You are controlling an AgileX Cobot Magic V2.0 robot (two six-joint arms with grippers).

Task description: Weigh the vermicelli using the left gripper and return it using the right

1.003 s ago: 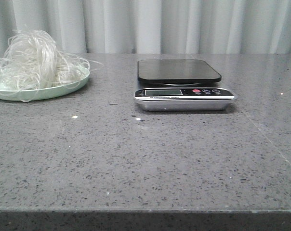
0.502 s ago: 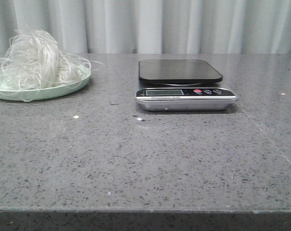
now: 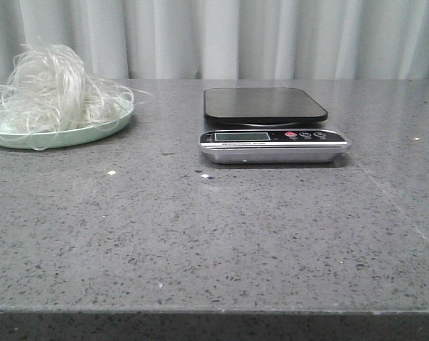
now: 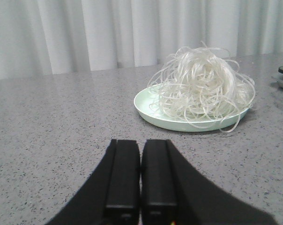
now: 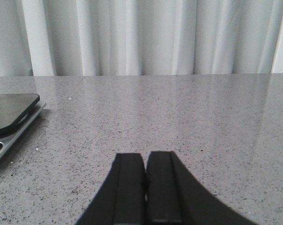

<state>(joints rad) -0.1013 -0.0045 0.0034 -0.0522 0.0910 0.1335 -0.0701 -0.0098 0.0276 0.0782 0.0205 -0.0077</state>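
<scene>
The vermicelli is a fluffy heap of thin whitish strands on a pale green plate at the table's back left. In the left wrist view the vermicelli and its plate lie well ahead of my left gripper, which is shut and empty. A digital scale with a bare black platform stands at the back centre. My right gripper is shut and empty, with the scale's edge off to one side. Neither gripper appears in the front view.
Grey speckled stone table with its front edge near the bottom of the front view. Pale curtains hang behind the table. A few small white crumbs lie on the surface.
The front view shifted very slightly a second ago; nothing on the table has moved.
</scene>
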